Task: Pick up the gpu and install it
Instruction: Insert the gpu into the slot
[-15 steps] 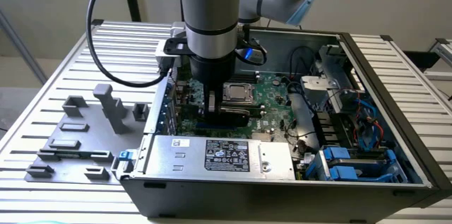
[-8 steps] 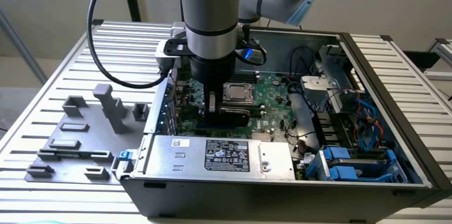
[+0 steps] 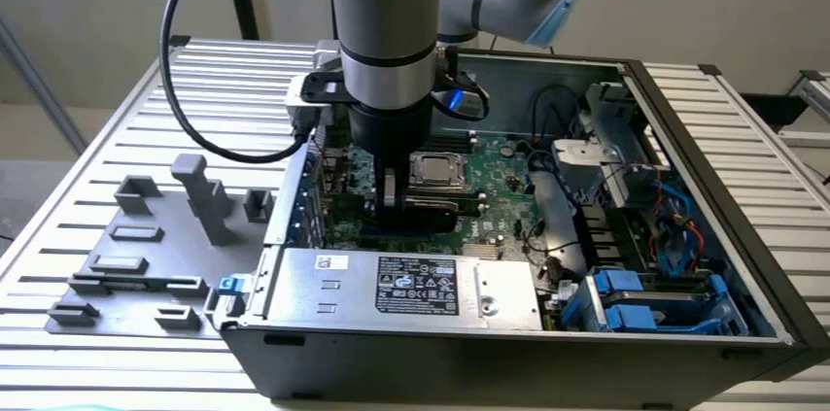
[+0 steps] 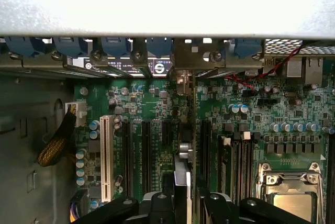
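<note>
At the exterior view's left, the slatted metal counter [image 3: 78, 139] carries a flat grey tray [image 3: 78, 236] with several upright grey holders [image 3: 208, 197] standing on it. What sits in its low slots cannot be made out.

Just right of the tray, the open computer case [image 3: 519, 362] lies on its side. Along its near edge sits a silver power-supply box [image 3: 415, 285] with a black label on top. Behind that box lies the green motherboard [image 3: 506, 163], with the metal-framed processor socket [image 3: 438, 170] near its middle.

The arm [image 3: 383, 32] reaches straight down into the case, and the tool [image 3: 393, 199] hangs low over the board, just left of the socket. In the wrist view the tool [image 4: 184, 204] pinches the gpu [image 4: 182, 182], its black fingers [image 4: 157, 209] close on either side. The card is upright and seen edge-on. It stands over the row of black expansion slots [image 4: 146, 156], with a white slot [image 4: 106, 158] off to one side. Its length runs toward the case's bracket wall, where blue clips [image 4: 115, 46] are lined up. Whether its lower edge is in a slot cannot be told.

Farther right in the case, black cables [image 3: 545, 207] run across the board. Blue drive carriers [image 3: 648, 304] fill the near right corner.
</note>
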Robot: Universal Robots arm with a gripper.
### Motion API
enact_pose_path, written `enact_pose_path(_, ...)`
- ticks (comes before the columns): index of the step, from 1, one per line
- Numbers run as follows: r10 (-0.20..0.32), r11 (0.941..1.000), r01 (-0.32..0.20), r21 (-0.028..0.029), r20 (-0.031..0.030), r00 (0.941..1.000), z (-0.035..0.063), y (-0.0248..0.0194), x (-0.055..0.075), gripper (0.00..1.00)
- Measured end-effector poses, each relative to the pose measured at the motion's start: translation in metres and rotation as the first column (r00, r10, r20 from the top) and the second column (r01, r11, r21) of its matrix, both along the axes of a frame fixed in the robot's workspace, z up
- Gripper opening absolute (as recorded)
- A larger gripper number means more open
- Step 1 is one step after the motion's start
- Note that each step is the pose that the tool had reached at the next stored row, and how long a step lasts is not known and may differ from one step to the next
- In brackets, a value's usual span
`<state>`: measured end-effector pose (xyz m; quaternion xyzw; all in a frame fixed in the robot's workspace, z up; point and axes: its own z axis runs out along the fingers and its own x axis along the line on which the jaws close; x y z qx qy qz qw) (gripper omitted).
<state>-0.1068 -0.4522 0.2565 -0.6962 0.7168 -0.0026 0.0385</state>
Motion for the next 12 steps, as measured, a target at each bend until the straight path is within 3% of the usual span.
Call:
enact_pose_path(3, 0.000, 1.0000, 0.000, 0.0018, -0.0015, 1.0000, 0.0011, 0.0002, 0.0009, 0.26)
enact_pose_path(7, 0.000, 1.0000, 0.000, 0.0005, -0.0098, 1.0000, 0.0084, 0.0001, 0.0016, 0.26)
enact_pose_path(12, 0.000, 1.0000, 0.000, 0.0003, -0.0114, 0.9999, 0.0073, 0.0000, 0.0017, 0.26)
